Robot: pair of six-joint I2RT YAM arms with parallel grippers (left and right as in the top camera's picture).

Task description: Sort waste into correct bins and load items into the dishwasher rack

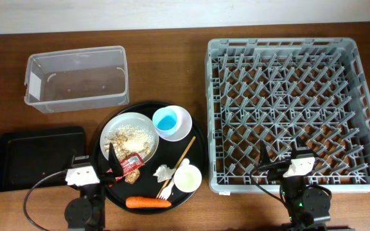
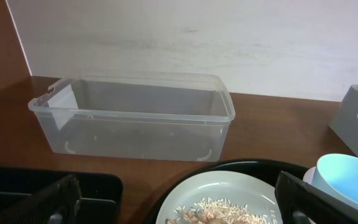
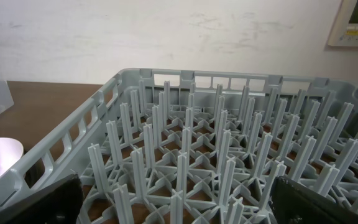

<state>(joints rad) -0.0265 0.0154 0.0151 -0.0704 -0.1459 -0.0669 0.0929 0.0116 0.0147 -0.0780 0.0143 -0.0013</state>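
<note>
Both jaws are standing wide open, gripping nothing: the left gripper is hovering over the left edge of the round tray, the right gripper over the near edge of the rack. The round tray is carrying the plate with scraps, a wrapper at its rim, the blue cup inside the bowl, plus white cup, tissue, fork, chopstick and carrot. Tub and black tray are lying left of it.

Two bins, two cups, one rack, one plate, one carrot
</note>
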